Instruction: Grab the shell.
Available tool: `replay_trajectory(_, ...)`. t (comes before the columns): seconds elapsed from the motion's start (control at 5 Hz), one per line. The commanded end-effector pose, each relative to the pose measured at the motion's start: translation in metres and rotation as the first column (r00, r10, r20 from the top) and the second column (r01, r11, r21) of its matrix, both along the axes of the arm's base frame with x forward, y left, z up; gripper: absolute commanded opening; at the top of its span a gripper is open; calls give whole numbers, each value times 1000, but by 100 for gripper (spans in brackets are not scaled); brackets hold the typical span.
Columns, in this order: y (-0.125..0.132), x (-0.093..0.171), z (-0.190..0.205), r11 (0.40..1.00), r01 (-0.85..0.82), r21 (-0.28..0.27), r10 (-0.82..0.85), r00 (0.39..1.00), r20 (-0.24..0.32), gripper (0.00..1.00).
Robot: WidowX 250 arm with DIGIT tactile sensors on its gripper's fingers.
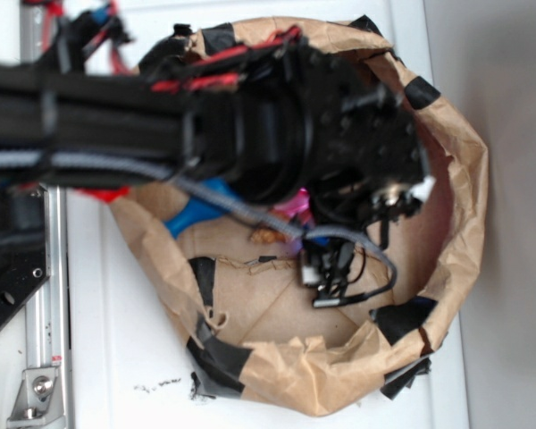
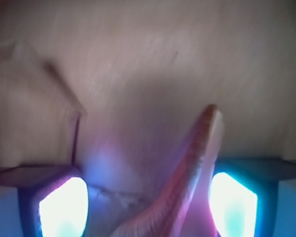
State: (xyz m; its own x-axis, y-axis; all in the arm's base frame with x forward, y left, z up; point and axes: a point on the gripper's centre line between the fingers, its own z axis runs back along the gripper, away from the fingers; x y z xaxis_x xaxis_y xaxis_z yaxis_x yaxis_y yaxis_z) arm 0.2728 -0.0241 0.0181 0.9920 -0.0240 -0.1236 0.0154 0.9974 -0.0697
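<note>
One shell lies between the two glowing fingers of the gripper, its ridged tail pointing away over the brown paper floor. Its tail hugs the right-hand pad; whether the fingers grip it cannot be told. From outside, the arm hides only part of the shell. One crumpled paper wall rings it, with bare floor below. One blue bottle lies near the wall.

The shell runs off the wrist view's bottom edge; claw grip perhaps unclear.
</note>
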Motion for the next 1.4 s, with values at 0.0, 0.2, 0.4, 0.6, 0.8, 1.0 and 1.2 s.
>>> replay_trajectory(0.0, -9, -19, 0, 999, 2, 47, -2, 1000, -10, 100)
replay_trajectory(0.2, -13, -32, 0, 999, -22, 38, 24, 999, -47, 100)
replay_trajectory(0.4, -15, -38, -2, 999, -33, 29, 35, 998, -45, 0)
replay_trajectory(0.6, -12, -37, 3, 996, -50, 70, 53, 998, -31, 0)
replay_trajectory(0.8, -11, -32, 25, 995, -28, 93, 26, 1000, 15, 0)
replay_trajectory(1.0, 4, -16, 75, 994, -15, 107, -3, 985, 170, 0)
replay_trajectory(1.2, 25, -15, 126, 997, -48, 53, 31, 960, 278, 0)
